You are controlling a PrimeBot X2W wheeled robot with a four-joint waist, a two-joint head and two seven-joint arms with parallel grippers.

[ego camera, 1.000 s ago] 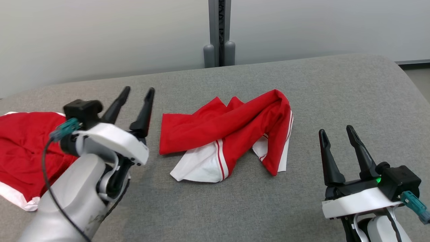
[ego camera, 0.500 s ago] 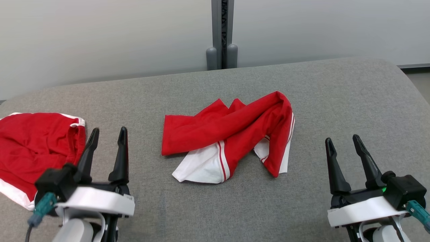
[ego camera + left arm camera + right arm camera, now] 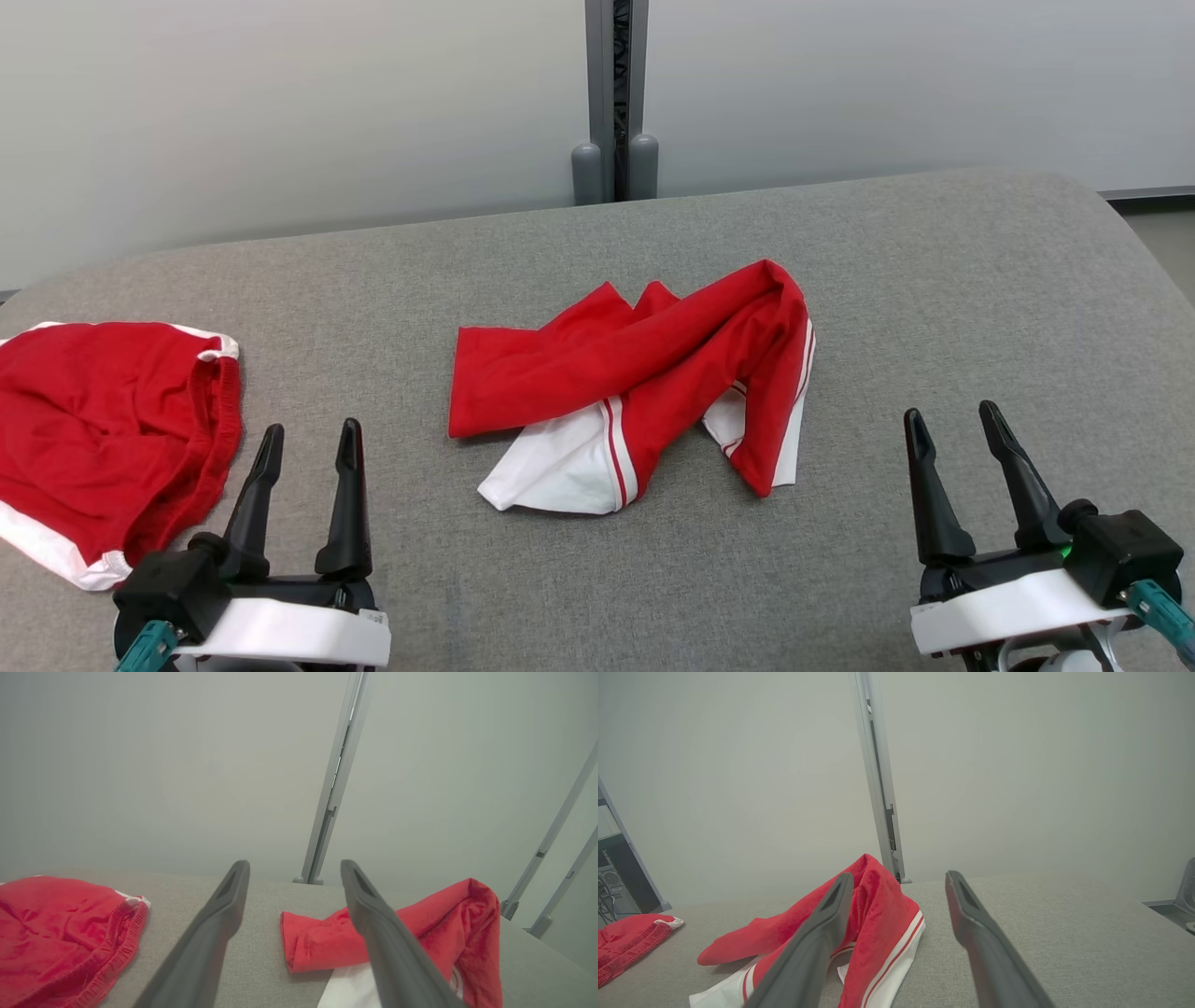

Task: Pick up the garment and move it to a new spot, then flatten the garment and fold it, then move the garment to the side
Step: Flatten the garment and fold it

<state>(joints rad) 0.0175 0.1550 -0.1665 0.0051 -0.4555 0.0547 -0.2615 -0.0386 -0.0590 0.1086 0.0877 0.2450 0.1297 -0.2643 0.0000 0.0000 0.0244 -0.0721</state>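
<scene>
Garment (image 3: 644, 373) red, with white panels carrying thin red stripes; second garment (image 3: 103, 429) at left red, white trim along its edges. Desk (image 3: 934, 280) mottled grey weave, wall (image 3: 280, 112) plain pale grey-white, post (image 3: 614, 93) mid grey. Left pincer (image 3: 311, 431) and right pincer (image 3: 950, 413) have black fingers, white wrist band, teal plug (image 3: 1158, 607); small green light on the right one.
</scene>
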